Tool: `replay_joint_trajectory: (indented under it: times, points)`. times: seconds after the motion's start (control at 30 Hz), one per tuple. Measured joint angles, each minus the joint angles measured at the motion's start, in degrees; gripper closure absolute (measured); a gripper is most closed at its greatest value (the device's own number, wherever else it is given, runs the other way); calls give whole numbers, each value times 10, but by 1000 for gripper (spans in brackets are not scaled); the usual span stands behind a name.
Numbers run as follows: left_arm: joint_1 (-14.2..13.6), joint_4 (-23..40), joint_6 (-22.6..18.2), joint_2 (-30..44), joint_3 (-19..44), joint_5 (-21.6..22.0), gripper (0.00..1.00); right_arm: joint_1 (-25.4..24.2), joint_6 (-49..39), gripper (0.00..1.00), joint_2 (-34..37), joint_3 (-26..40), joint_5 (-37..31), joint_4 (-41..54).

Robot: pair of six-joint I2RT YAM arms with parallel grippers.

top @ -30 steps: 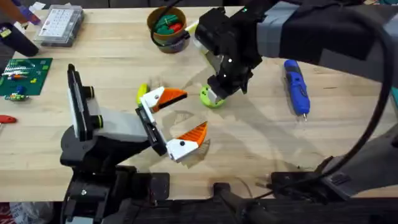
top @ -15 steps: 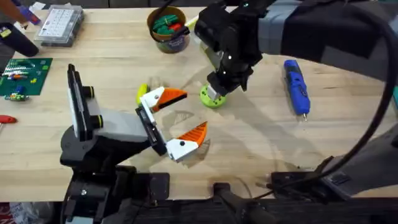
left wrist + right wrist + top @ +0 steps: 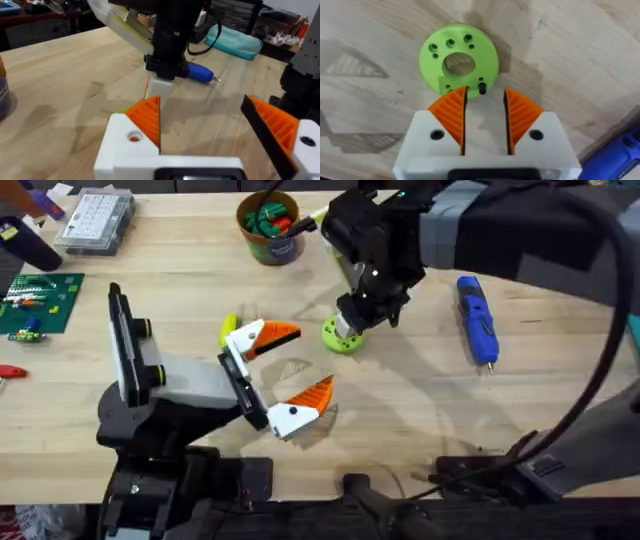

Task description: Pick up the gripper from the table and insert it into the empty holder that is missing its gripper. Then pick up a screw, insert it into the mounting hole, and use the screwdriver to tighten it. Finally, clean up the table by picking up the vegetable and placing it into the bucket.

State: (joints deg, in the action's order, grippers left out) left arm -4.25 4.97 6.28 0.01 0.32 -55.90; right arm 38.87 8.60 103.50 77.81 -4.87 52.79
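Note:
The holder (image 3: 190,385) is the white-grey housing of my left arm. Two orange wedge fingers on white bases (image 3: 262,338) (image 3: 303,405) sit on its black front plates. They form my left gripper (image 3: 200,105), wide open and empty. My right gripper (image 3: 485,92) hovers over a lime-green disc (image 3: 459,59), open by a narrow gap. A small black screw (image 3: 482,89) stands on the disc's rim just past its fingertips. The blue screwdriver (image 3: 477,318) lies to the right. At the back, the bucket (image 3: 270,225) holds green and red vegetables.
A small yellow-green item (image 3: 228,330) lies beside the far finger; I cannot tell what it is. A clear compartment box (image 3: 95,220) and a green board (image 3: 35,302) are at the far left. The right arm's cable (image 3: 590,390) arcs over the table's right side.
My right gripper has barely moved over the green disc. The left arm, the screwdriver and the bucket have not moved.

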Motion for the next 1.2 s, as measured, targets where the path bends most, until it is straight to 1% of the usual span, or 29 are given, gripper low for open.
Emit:
replay_joint_trajectory:
  times: [0.43,1.2]
  points:
    - [0,0,0,0,0,0,6,3,4,605,0,-25,1,-19]
    - [0,0,0,0,0,0,6,3,6,606,0,-35,2,-30]
